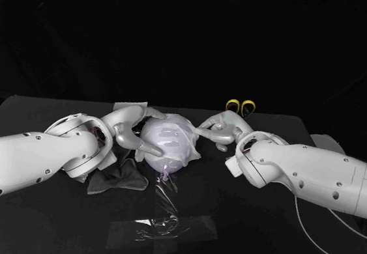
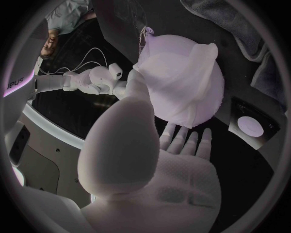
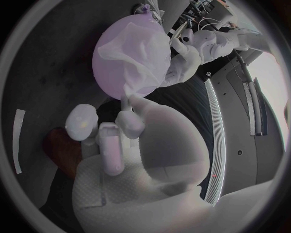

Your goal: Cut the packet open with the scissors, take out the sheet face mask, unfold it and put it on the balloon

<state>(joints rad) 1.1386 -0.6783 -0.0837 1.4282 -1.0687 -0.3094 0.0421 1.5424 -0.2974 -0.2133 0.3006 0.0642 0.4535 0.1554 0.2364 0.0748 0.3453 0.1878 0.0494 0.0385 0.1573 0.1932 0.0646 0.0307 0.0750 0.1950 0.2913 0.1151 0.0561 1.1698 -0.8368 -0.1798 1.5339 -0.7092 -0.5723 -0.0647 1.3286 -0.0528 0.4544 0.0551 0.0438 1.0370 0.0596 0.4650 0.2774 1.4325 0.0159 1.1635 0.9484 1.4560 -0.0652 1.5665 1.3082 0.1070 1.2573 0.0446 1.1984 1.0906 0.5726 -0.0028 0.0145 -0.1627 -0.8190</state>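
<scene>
Sheet mask (image 1: 165,136) lies draped over the balloon (image 1: 173,163), mid-bench, between the two hands. It sits rumpled, with edges wrinkled rather than smoothed down.

My read on the mask: thin, wet, limp, no stiffness. It clings to whatever it touches and should tear easily. Take it at an outer edge with a light pinch and draw it along the surface. Don't push on the middle.

The balloon looks light, round and slick, lying on its side with the knot toward the robot. It will likely roll or squirt off under side load, so brace it from the opposite flank. Avoid pointed fingertip pressure.

Left hand (image 1: 126,129) is against the balloon's left flank, fingers (image 2: 182,141) spread and holding nothing visible, so it works as a brace.

Right hand (image 1: 221,131) is at the balloon's far right, with one finger at the mask edge. I can't tell whether it pinches or only touches.

Scissors (image 1: 241,105) lie just behind the right hand, apart from the balloon. Clear tape lies on the bench (image 1: 261,232) nearer the robot. A dark cloth (image 1: 123,177) sits beside the left arm.
</scene>
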